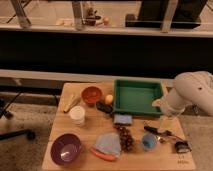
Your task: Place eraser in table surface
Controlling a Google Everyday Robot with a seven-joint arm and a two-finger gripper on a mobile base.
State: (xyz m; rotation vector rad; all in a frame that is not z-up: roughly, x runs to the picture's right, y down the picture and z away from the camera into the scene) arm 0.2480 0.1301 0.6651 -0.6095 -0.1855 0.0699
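Note:
The eraser point(104, 107), a small black oblong block, lies on the table surface point(90, 131) between the orange bowl point(91, 94) and the green tray point(137, 97). My white arm point(192, 92) comes in from the right. Its gripper point(166, 122) hangs over the table's right part, just below the tray's right corner and well to the right of the eraser. The jaws look open with nothing between them.
A blue-grey pad point(122, 119), grapes point(125, 137), a blue cup point(148, 142) and a black-handled tool point(152, 130) lie near the gripper. A white cup point(77, 115), purple bowl point(66, 148), cloth point(107, 144) and yellow ball point(109, 99) sit further left.

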